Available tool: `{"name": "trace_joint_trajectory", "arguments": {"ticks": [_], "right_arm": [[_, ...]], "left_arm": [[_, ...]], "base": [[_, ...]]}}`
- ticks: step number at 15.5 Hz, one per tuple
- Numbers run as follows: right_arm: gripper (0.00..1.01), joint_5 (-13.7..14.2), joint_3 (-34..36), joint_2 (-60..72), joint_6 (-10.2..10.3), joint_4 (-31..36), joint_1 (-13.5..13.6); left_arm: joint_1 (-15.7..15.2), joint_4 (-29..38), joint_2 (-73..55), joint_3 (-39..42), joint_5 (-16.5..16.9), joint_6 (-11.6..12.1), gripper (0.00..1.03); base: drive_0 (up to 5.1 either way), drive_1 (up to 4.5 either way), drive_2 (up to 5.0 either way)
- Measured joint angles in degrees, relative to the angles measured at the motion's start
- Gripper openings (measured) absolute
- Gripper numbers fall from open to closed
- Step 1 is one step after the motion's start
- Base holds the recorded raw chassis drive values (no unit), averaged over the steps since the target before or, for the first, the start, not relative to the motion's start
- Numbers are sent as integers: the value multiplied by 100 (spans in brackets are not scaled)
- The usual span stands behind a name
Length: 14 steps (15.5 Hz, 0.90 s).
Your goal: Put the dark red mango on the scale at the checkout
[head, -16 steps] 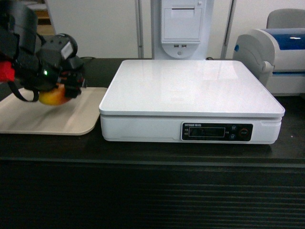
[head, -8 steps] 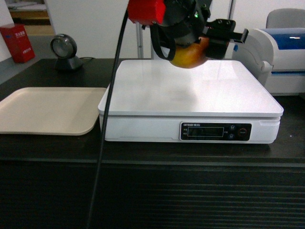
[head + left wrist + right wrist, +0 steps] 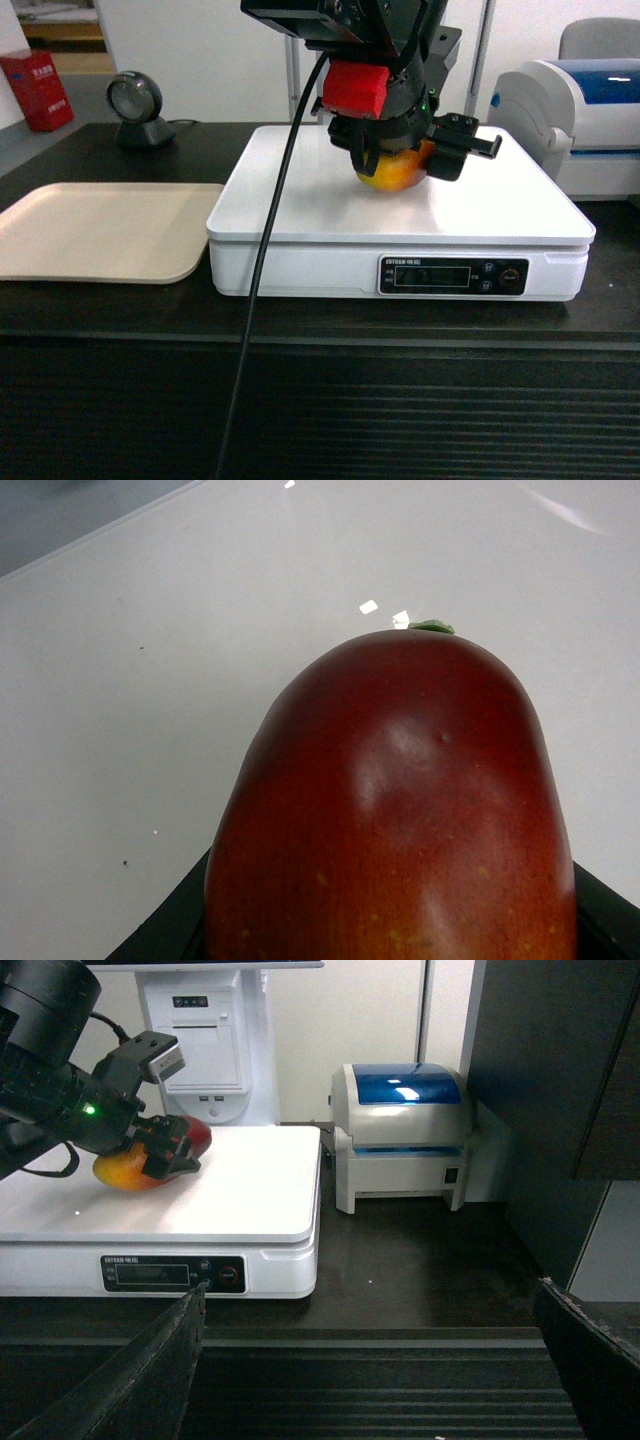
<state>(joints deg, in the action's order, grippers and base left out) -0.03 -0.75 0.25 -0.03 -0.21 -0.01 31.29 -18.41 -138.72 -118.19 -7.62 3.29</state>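
Note:
The dark red mango (image 3: pixel 392 174), red fading to orange-yellow, is at the middle of the white scale (image 3: pixel 320 205) on the black checkout counter (image 3: pixel 320 400). My left gripper (image 3: pixel 405 165) is opening around it, black fingers on either side. The mango is at the scale's top; I cannot tell if it touches. In the left wrist view the mango (image 3: pixel 400 810) fills the frame above the white scale top (image 3: pixel 150 680). From the right wrist view the mango (image 3: pixel 128 1171) shows in the left gripper (image 3: pixel 165 1150) at the scale (image 3: pixel 250 1195). My right gripper (image 3: pixel 370 1295) hangs open before the counter's front, holding nothing.
A beige tray (image 3: pixel 100 230) lies left of the scale. A grey-white printer with a blue lid (image 3: pixel 590 110) stands to its right. A round black scanner (image 3: pixel 135 105) is at the back left. A white terminal stand (image 3: pixel 200 1050) rises behind the scale.
My left gripper carried the mango from the beige tray rightward over the scale, then lowered it toward the scale's top.

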Motion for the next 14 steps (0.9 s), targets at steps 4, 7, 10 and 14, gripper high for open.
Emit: {"name": "trace_joint_trajectory", "arguments": {"ticks": [4,7,10,14], "right_arm": [[98,0,0,0,0,0,0],[98,0,0,0,-2,0,0],[98,0,0,0,0,0,0],[98,0,0,0,-2,0,0]], "left_arm": [[-28,-337,-348,-597,-20,-140,88],[-2,-133,-341,-595,22,-129,97],[0,267,22,-343,166,-33,98],[-166,1460,1696,763,837,-35,98]], "base": [[0,0,0],[0,0,0],[0,0,0],[0,0,0]]}}
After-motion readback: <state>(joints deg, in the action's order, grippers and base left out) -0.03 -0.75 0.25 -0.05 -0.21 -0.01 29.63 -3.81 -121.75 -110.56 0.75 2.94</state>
